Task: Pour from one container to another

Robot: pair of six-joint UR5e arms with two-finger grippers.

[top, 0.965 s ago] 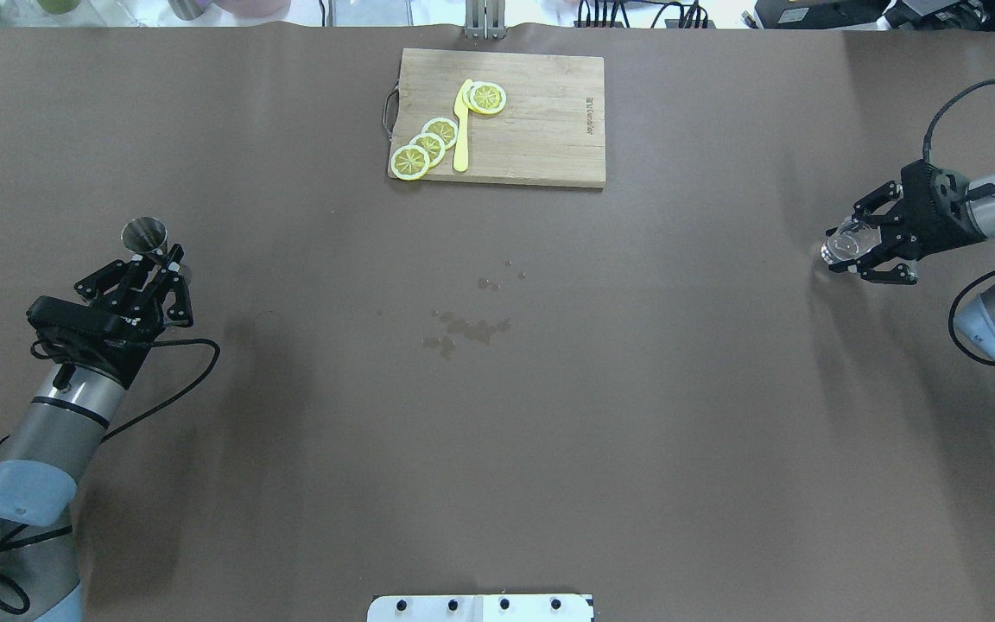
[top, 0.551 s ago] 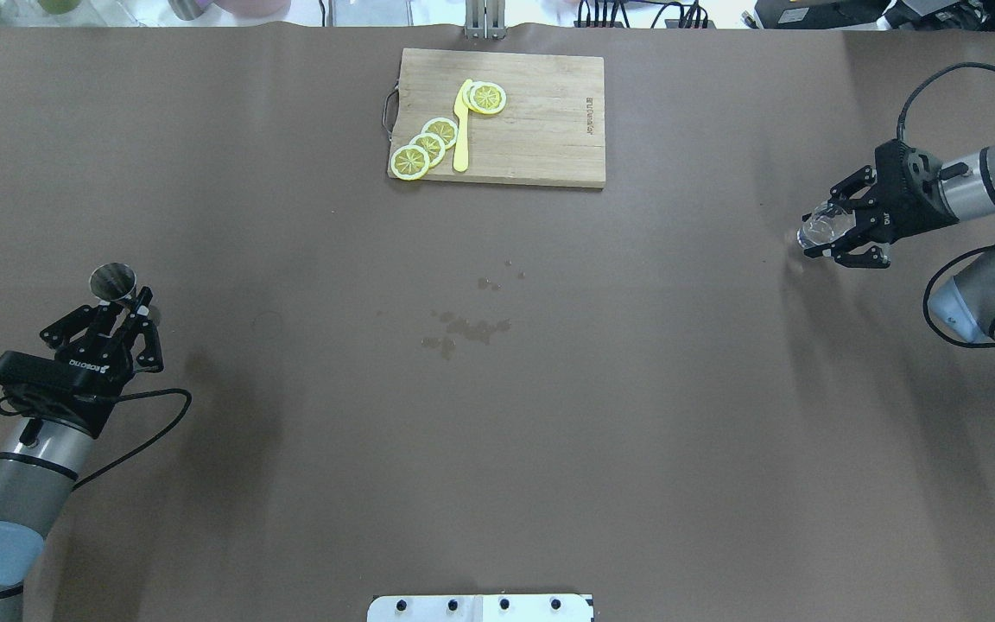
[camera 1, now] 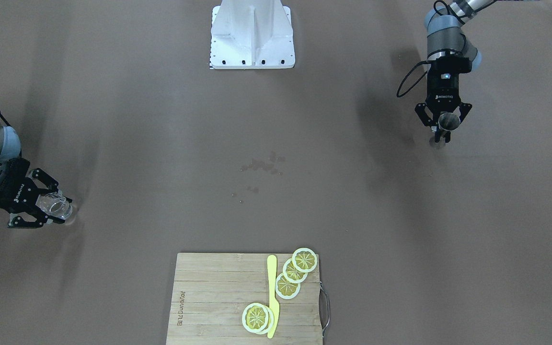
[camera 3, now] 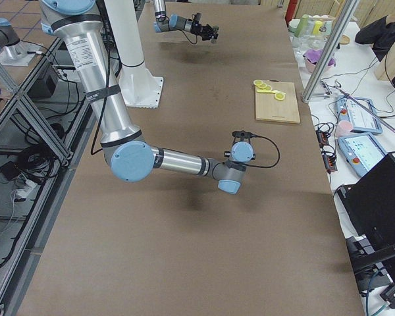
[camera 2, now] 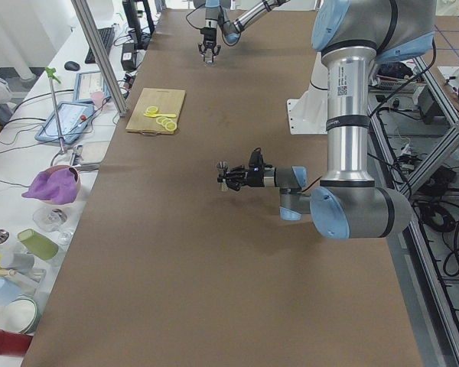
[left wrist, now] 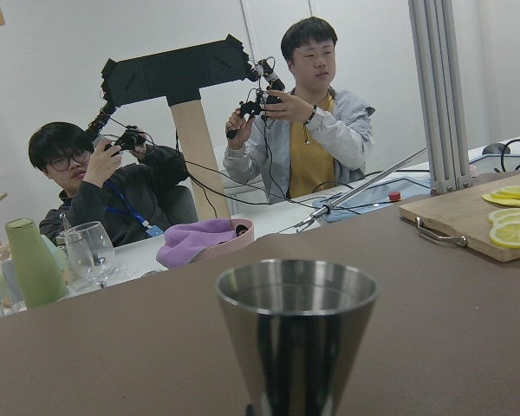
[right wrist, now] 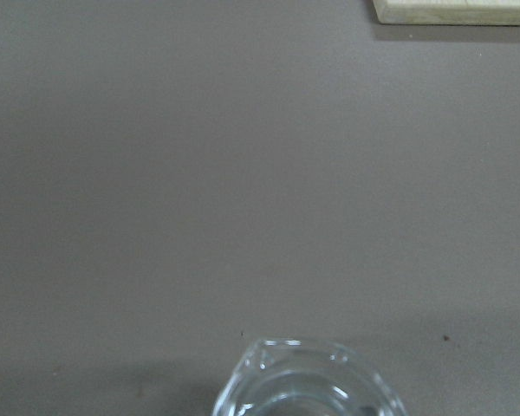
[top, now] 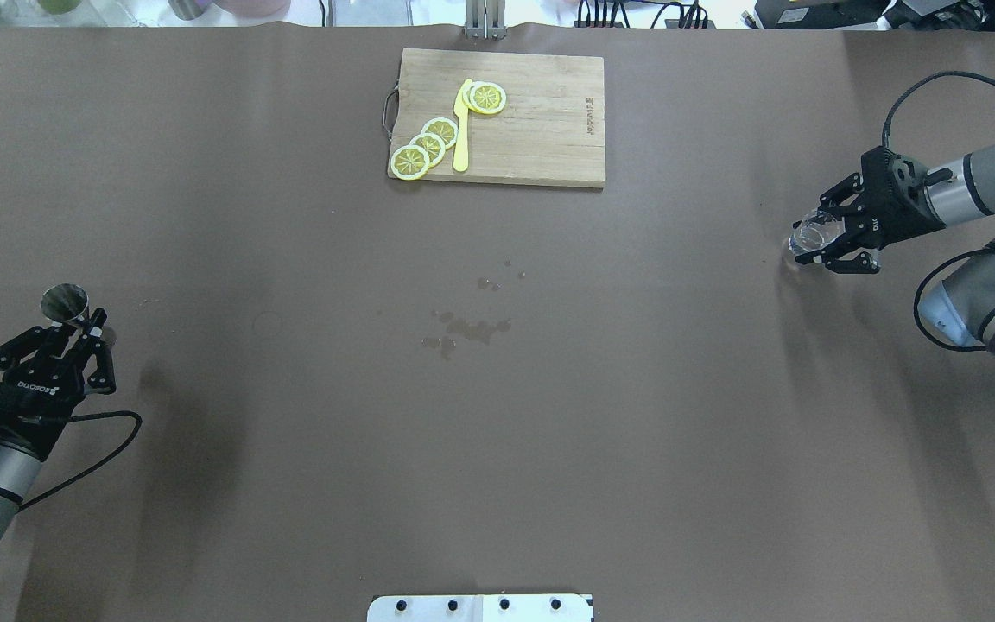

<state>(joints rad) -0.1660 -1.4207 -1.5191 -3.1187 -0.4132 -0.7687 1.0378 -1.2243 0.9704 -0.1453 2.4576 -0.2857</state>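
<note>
I've got my left tool (top: 87,328) clamped on the steel jigger (top: 65,301), upright at the table's (top: 497,432) 9 o'clock edge in the overhead view, my right tool (top: 819,248) clamped on the clear glass (top: 808,233), tilted, at 3 o'clock, contents of both unreadable.

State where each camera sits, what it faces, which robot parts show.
Front-facing: across the table, looking down; left gripper, right gripper, base.
Overhead: behind robot, looking forward-down; both grippers.
Exterior left: table's end; left arm near.
Exterior right: opposite end; right arm near.
Left wrist: behind jigger, facing operators.
Right wrist: above glass, facing table.
Shared: first two show cutting board.
</note>
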